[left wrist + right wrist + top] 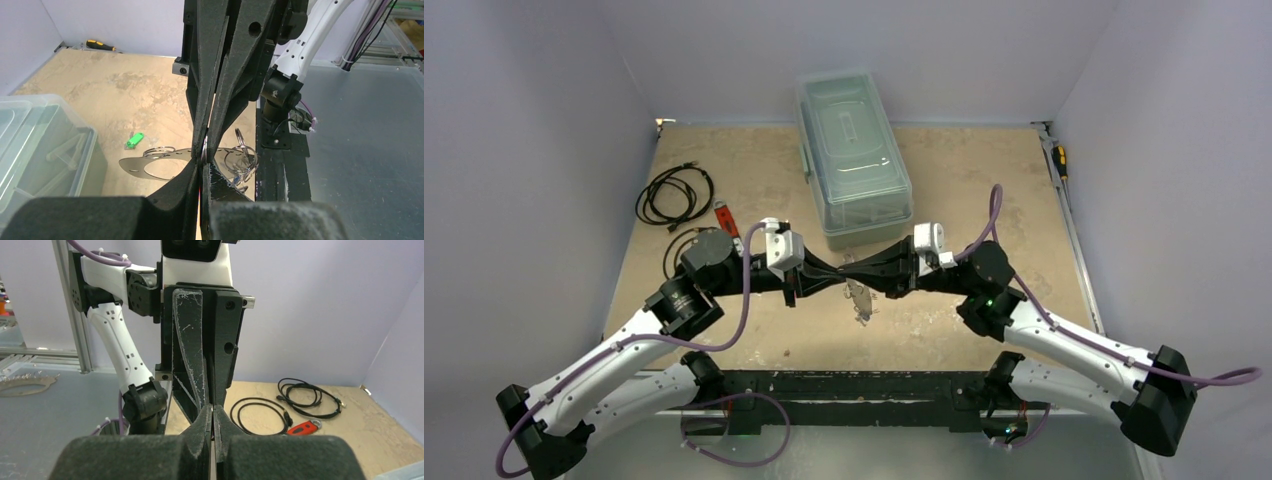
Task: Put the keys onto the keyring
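Note:
My two grippers meet tip to tip above the table's middle: the left gripper [834,272] and the right gripper [854,272], both shut. In the left wrist view a thin wire ring [204,150] stands pinched where the left gripper [202,165] and the right gripper [206,142] come together. Below them the keyring [145,167] hangs in the air, a crescent band with small wire rings [241,159] bunched at its near end. A green key [134,140] lies on the table just beyond it. In the top view the keyring [861,298] is a small silvery shape under the tips. No blue key shows clearly.
A clear lidded plastic box [852,155] stands just behind the grippers. Black coiled cables [674,193] and a red stick-shaped gadget [721,217] lie at the left. A screwdriver [1059,160] rests along the right wall. The black base rail [854,385] borders the near edge.

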{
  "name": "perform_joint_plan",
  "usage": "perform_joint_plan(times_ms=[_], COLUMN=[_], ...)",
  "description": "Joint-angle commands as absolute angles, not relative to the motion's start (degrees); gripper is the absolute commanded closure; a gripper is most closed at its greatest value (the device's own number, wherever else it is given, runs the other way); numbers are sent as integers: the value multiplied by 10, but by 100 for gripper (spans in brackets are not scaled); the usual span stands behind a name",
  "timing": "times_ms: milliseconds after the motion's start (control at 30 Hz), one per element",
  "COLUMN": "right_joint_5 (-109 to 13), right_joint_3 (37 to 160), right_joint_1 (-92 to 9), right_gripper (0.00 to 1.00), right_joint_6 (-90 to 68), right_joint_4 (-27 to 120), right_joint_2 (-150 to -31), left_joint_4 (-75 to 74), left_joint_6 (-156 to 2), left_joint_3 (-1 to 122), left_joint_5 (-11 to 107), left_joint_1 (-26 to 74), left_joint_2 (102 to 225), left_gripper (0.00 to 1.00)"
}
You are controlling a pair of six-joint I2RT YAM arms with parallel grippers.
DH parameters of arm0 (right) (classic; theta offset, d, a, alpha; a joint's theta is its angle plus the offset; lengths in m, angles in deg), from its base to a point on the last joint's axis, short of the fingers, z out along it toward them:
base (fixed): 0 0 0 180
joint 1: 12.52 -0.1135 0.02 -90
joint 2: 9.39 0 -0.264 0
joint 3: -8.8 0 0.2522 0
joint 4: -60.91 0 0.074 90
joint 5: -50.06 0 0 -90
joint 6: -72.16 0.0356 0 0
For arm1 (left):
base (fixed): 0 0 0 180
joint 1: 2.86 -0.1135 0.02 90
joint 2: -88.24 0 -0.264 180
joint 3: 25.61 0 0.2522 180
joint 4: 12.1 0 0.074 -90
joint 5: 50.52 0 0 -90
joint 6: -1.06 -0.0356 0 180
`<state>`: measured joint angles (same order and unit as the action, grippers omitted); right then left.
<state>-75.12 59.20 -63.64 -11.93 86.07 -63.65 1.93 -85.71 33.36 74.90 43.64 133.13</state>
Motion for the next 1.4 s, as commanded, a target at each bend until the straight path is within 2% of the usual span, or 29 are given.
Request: perform_joint_plan(times_ms=[0,67,233,367,500,700,1367], right_joint_5=[-731,-717,-699,-683,-659,-637,-633], right_joint_3=[598,583,539,514,492,475,478], right_joint_1=[-647,-648,-648,-648,-648,-648,-648], right_gripper=[100,100,100,100,100,100,100], right_joint_6=[-131,-119,-61,-22,13,54,136], right_joint_4=[844,886,1025,1123,1221,1318,1467], right_joint_2=[-635,-629,-637,-650,-663,-684,-737], left_joint_4=[-23,-33,-63,-72,-81,-127,-164], left_joint_6=[-876,-872,-860,-855,-852,-829,-801], left_joint_3=[376,373,361,361,360,343,328], left_joint_5=[756,755,758,761,758,747,762], left_joint_1=[443,443,443,443,443,443,443], left_joint_2=[1323,1318,1307,1304,1295,1277,1291], left_gripper=[100,100,75,66,65,72,72])
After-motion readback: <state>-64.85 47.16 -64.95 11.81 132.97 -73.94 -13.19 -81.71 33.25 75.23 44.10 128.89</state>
